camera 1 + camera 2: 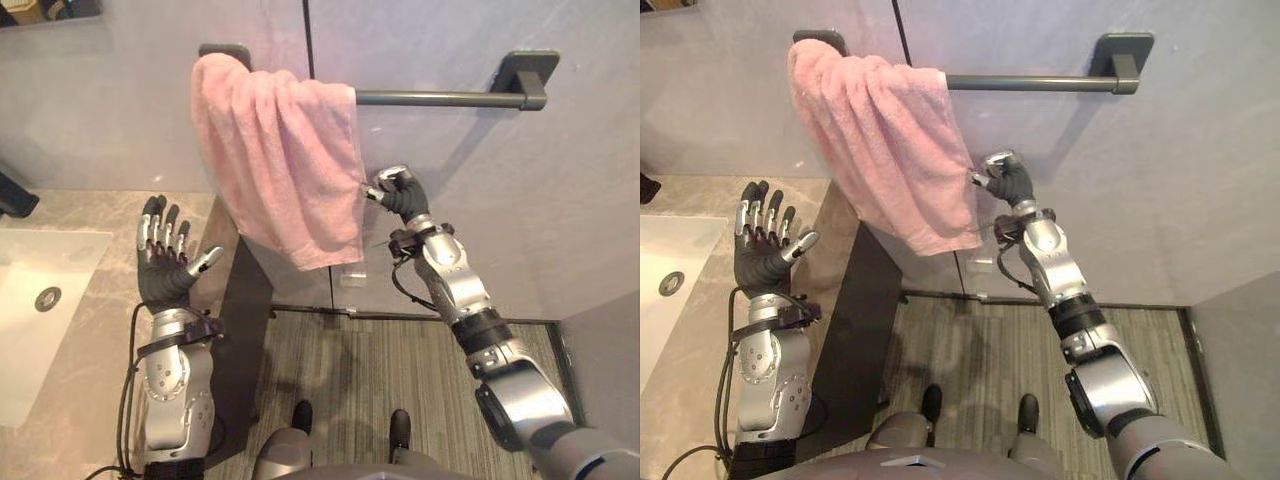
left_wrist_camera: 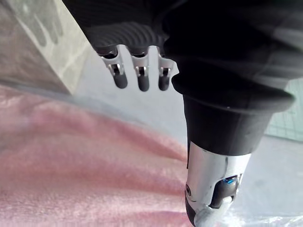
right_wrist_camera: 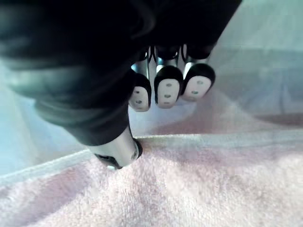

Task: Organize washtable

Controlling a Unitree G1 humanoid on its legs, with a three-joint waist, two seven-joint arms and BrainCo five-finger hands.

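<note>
A pink towel (image 1: pixel 280 160) hangs in folds over the left end of a dark grey bar (image 1: pixel 440 98) on the wall. My right hand (image 1: pixel 400 195) is at the towel's right edge, about halfway down. Its fingers (image 3: pixel 165 90) are curled in front of the wall with nothing between them, and the thumb tip (image 3: pixel 120 158) touches the towel's edge (image 3: pixel 189 189). My left hand (image 1: pixel 165 270) is raised over the counter's edge, below and left of the towel, fingers straight and spread, holding nothing. The towel (image 2: pixel 71 179) hangs just past that hand's fingers (image 2: pixel 139 75).
A white sink basin (image 1: pixel 40 300) with a round drain is set in the marble counter (image 1: pixel 100 350) at the left, with a black tap (image 1: pixel 15 195) behind it. The counter's dark side panel (image 1: pixel 245 300) drops to a striped floor (image 1: pixel 400 370). The bar's right half is bare.
</note>
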